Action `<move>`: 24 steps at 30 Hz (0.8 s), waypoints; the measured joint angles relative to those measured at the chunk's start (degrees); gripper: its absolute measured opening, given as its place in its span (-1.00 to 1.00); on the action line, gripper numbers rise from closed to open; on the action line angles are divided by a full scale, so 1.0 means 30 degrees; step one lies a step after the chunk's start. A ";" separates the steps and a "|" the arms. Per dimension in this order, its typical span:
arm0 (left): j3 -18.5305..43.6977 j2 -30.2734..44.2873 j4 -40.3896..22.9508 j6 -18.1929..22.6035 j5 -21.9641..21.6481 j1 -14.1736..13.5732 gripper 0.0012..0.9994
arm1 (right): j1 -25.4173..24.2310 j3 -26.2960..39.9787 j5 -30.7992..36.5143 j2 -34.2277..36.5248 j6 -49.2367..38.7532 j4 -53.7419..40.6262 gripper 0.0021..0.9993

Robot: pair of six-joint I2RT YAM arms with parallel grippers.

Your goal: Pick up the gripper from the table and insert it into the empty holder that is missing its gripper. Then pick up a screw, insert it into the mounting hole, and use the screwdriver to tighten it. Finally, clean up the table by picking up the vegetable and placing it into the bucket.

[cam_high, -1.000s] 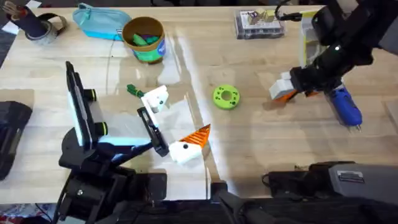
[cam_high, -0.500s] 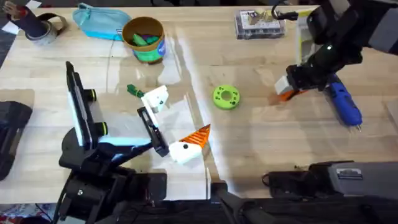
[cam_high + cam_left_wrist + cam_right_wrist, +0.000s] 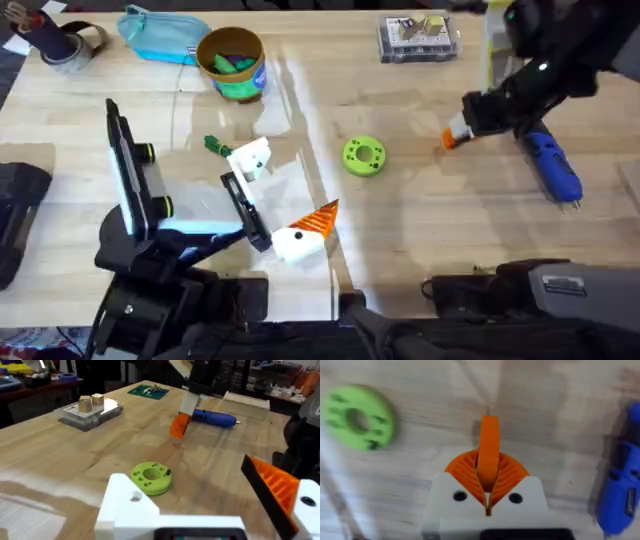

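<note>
My right gripper (image 3: 488,467) is shut on the gripper (image 3: 489,440), whose long orange finger points down just above the table. From overhead the gripper (image 3: 455,136) shows orange under the right arm, left of the blue screwdriver (image 3: 555,172). The left wrist view shows the gripper (image 3: 180,424) in front of the screwdriver (image 3: 215,418). My left gripper (image 3: 278,198) stands open, with the empty holder (image 3: 250,158) on one side and a white block with an orange striped finger (image 3: 305,235) on the other. A small green vegetable (image 3: 215,146) lies beside the holder. The bucket (image 3: 232,62) stands at the back left.
A green disc (image 3: 363,155) lies mid-table. A clear parts box (image 3: 418,38) sits at the back right. A light blue pouch (image 3: 160,35) and a tape roll (image 3: 70,45) are at the back left. Green pieces lie inside the bucket.
The right arm has risen a little with the gripper in its grasp, and my right gripper's white fingers are now mostly hidden under the arm. The left arm has not moved.
</note>
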 joint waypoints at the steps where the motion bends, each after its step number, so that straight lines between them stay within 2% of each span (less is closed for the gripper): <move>1: 0.0000 0.0000 0.0000 0.0000 0.0000 0.0000 0.99 | 0.0111 0.0169 -0.0598 -0.0431 0.0002 0.0247 -0.98; 6: 0.0000 0.0000 -0.0001 0.0000 0.0000 0.0000 0.99 | 0.0372 0.0820 -0.4709 -0.2332 0.0498 0.2593 -0.98; 7: 0.0000 0.0000 -0.0002 0.0000 0.0000 0.0000 0.99 | 0.0434 0.0914 -0.8038 -0.2102 0.0989 0.3547 -0.98; 17: 0.0000 0.0000 -0.0007 0.0000 0.0000 0.0000 0.99 | 0.3161 0.0914 -1.8636 0.2535 0.1052 0.4053 -0.98; 18: 0.0000 0.0000 -0.0002 0.0000 0.0000 0.0000 0.99 | 0.4082 0.0914 -2.1316 0.3825 0.0893 0.4439 -0.98; 24: 0.0000 0.0000 -0.0007 0.0000 0.0000 0.0000 0.99 | 0.5571 0.0914 -2.5067 0.5924 0.0854 0.5500 -0.98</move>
